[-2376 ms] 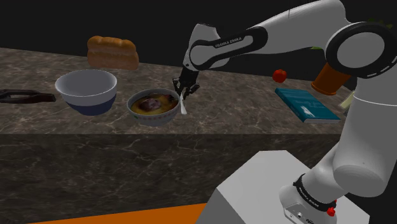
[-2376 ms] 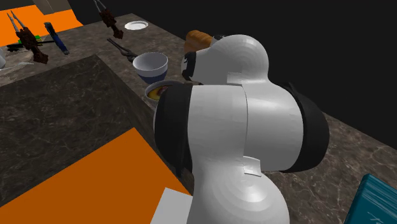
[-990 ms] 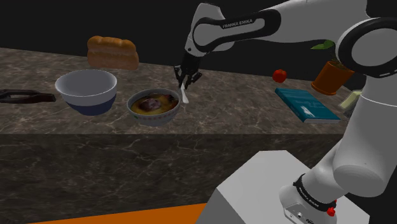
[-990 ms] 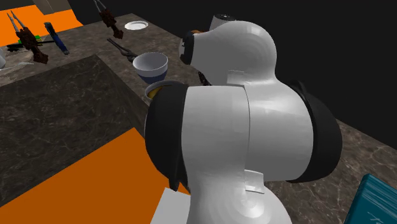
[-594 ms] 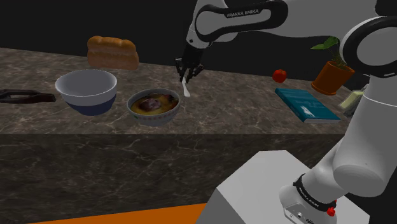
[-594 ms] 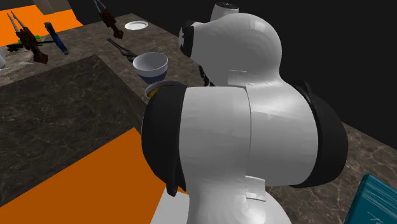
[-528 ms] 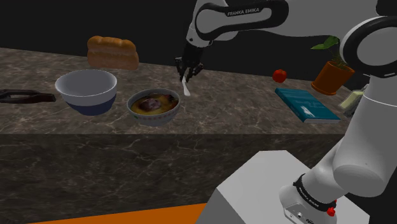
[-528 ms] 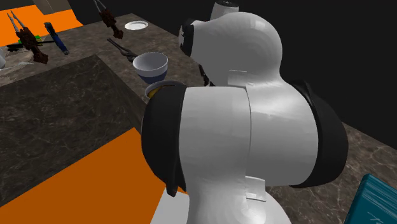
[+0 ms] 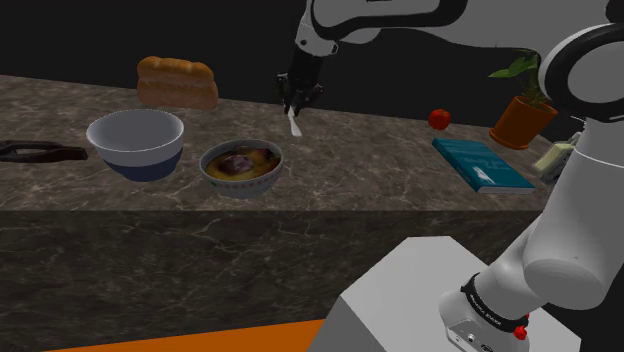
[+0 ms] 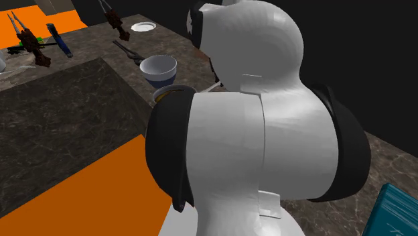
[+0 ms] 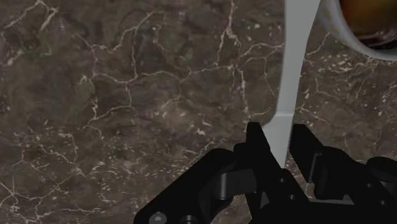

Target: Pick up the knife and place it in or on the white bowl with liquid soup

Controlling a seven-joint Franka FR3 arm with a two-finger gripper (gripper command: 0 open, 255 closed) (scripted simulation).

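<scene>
The pincer (image 9: 295, 106) is clamped on one end of the white knife (image 9: 295, 125), which hangs down from its fingers, clear of the counter (image 9: 380, 170). The soup bowl (image 9: 240, 186) sits on the counter below the pincer and off to one side. In the wrist view its rim appears just beside the knife's far end.

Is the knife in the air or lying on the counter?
In the air: the gripper is shut on the white knife, which hangs down above the counter.
</scene>
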